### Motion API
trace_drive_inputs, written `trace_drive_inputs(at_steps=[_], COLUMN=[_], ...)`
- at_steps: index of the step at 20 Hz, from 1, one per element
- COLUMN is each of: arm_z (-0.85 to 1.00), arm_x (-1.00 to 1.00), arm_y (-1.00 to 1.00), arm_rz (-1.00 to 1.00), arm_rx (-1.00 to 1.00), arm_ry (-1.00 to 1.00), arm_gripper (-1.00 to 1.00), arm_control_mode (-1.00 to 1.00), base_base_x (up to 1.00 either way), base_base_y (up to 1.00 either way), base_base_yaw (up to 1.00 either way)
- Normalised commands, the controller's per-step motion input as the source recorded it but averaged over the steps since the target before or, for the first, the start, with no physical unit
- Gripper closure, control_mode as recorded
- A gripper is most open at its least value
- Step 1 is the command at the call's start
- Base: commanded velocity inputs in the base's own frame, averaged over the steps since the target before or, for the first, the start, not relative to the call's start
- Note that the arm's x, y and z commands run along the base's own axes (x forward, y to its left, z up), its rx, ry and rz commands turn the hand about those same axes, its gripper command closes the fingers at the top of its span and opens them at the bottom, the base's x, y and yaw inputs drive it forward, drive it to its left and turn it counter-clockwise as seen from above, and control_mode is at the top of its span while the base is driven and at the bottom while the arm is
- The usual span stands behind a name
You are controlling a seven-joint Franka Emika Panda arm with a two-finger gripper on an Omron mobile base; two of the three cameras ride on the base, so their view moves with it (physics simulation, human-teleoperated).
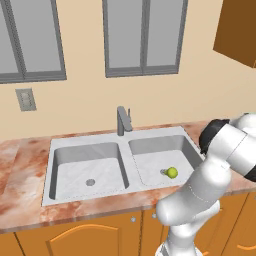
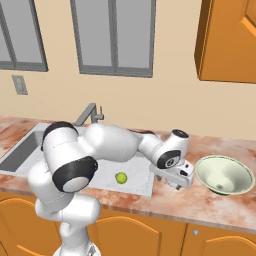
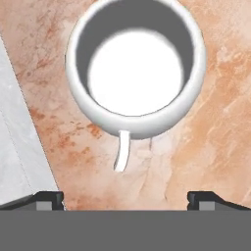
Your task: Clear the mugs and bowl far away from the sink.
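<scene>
Gripper (image 2: pixel 176 181) hangs low over the counter (image 2: pixel 225 205), just right of the sink (image 1: pixel 90 165), fingers spread wide and empty. Directly beneath it stands a white mug (image 3: pixel 135 68), upright. The bowl (image 2: pixel 224 174) sits farther right, near the mug. Neither looks cleared yet; both remain to be moved. A yellow-green ball (image 1: pixel 172 172) lies in the right basin.

arm (image 2: pixel 115 142): bent low, reaching to its right | tool (image 3: pixel 125 198): pointing down, fingers spread wide, holding nothing

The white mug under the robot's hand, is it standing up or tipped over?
Standing up: the mug shows its round open mouth and bare white bottom from above, on the counter.
</scene>
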Motion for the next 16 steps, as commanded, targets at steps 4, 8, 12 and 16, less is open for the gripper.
trace_drive_inputs(at_steps=[4,8,12,16], arm_z=[-0.02,0.0,-0.04,-0.06], arm_x=[0.21,0.21,0.16,0.1], arm_y=[0.0,0.0,0.0,0.0], arm_rz=[0.0,0.0,0.0,0.0], arm_rx=[0.0,0.0,0.0,0.0], arm_ry=[0.03,0.02,0.02,0.0], arm_gripper=[-1.0,-1.0,-1.0,-1.0], arm_control_mode=[-1.0,-1.0,-1.0,-1.0], base_base_x=[0.0,0.0,0.0,0.0], base_base_y=[0.0,0.0,0.0,0.0], base_base_yaw=[0.0,0.0,0.0,0.0])
